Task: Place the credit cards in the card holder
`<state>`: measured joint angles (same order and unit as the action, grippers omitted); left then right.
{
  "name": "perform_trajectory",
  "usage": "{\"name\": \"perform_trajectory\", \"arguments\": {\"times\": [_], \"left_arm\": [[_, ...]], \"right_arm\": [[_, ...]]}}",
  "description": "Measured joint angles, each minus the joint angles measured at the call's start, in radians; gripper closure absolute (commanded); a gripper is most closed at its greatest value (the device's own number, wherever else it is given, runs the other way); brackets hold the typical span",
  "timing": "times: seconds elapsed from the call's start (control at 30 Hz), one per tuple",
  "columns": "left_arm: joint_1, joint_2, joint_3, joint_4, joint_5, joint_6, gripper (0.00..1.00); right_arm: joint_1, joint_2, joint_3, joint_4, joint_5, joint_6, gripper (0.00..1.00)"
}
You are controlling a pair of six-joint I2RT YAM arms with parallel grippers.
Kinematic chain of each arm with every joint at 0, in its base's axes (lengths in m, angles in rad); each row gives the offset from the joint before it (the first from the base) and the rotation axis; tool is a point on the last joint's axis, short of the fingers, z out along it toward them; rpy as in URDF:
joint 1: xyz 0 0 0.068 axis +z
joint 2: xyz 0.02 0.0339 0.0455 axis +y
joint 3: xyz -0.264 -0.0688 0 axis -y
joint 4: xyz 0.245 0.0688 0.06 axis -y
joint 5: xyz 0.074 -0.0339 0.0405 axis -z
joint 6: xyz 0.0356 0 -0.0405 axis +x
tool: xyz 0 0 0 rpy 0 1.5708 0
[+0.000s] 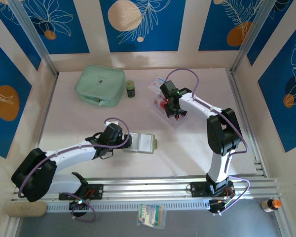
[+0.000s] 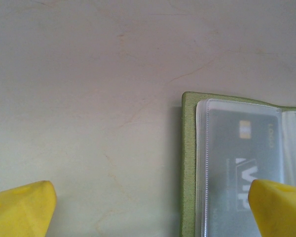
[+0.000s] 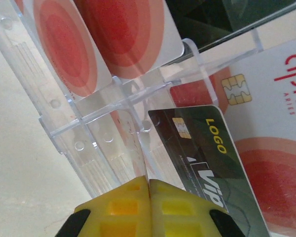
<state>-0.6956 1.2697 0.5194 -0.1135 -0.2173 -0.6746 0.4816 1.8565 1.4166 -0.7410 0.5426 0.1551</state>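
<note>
Blue-patterned walls [image 1: 64, 24] surround the pale table [image 1: 187, 148]; left gripper [image 2: 148, 205] gapes, right gripper [image 3: 148, 195] is pressed closed.

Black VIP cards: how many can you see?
2. One black card sits inside the open green wallet; the other stands in the clear rack, just past the shut right gripper. More may be hidden in the rack.

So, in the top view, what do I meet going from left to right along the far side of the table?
Mint-green zip pouch → small dark jar → clear card rack.
</note>
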Motion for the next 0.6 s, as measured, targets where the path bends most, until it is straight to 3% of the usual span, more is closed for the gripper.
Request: {"name": "perform_trajectory", "arguments": {"times": [0.6], "left_arm": [[0.0,-0.023,0.061,-0.032,0.0,0.012,0.0]], "right_arm": [[0.055,-0.117,0.05,-0.015,-0.024,-0.068,1.0]]}}
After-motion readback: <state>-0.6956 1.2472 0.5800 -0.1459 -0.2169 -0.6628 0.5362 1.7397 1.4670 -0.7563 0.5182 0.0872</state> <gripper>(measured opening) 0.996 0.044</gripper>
